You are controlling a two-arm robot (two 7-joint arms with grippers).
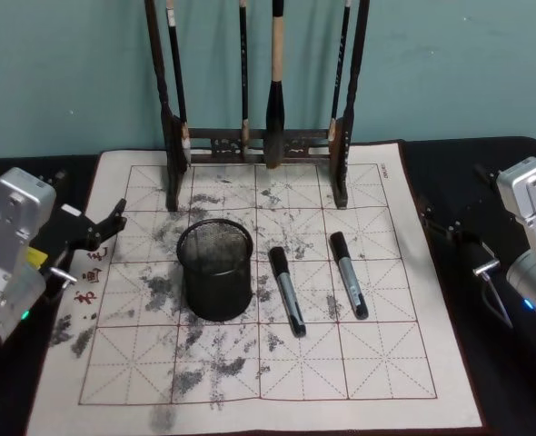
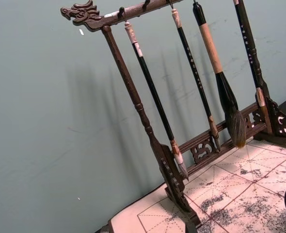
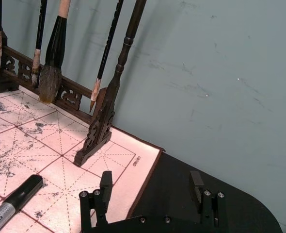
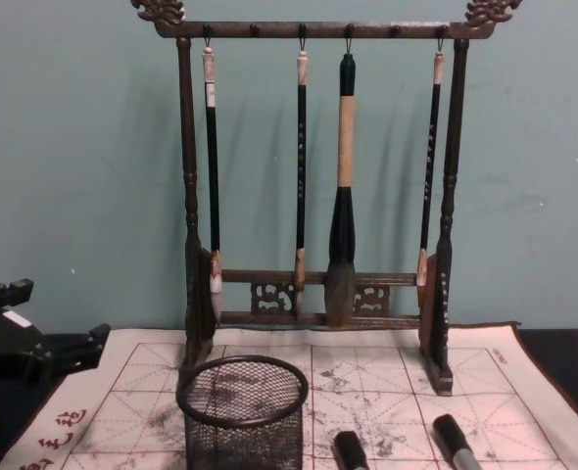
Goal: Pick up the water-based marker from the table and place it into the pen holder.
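**Two look-alike markers, one light cup: where this pick could slip**

Nothing is lifted yet. Two black-capped, grey-barrelled markers lie flat near the middle of the cream, grid-lined cloth mat (image 1: 368, 363) on the dark tabletop (image 1: 513, 400), roughly parallel, caps toward the back edge. The left marker (image 1: 286, 291) lies just beside the small black wire-mesh pen holder (image 1: 215, 295) w/o touching it. The right marker (image 1: 348, 274) lies nearer the mat's right edge. The holder stands upright, left of mat centre, and looks empty.

The right gripper (image 3: 151, 178) hovers off the mat's right edge near the back right corner, fingers spread wide, holding nothing. The left gripper (image 1: 104, 227) sits at the mat's left edge; spread or closed, can't tell.

Likely trouble, as I judge it:

- Wrong pick: the markers look alike, and I can't tell which is water-based.
- Roll-away: round barrels on cloth. One finger landing first probably nudges the marker sideways, maybe into its neighbour.
- Cup knocked: going for the left marker puts a finger close to the holder. Mesh that light prob. slides or tips.
- Bad drop: a grip near one end lets the marker droop, so the tip could catch the rim instead of clearing it.
- Cloth drag: fingers pressed too low may bunch the mat and shift everything.
- The dark wooden brush rack (image 1: 223, 138) at the back edge: a high swing could hit the hanging brushes.
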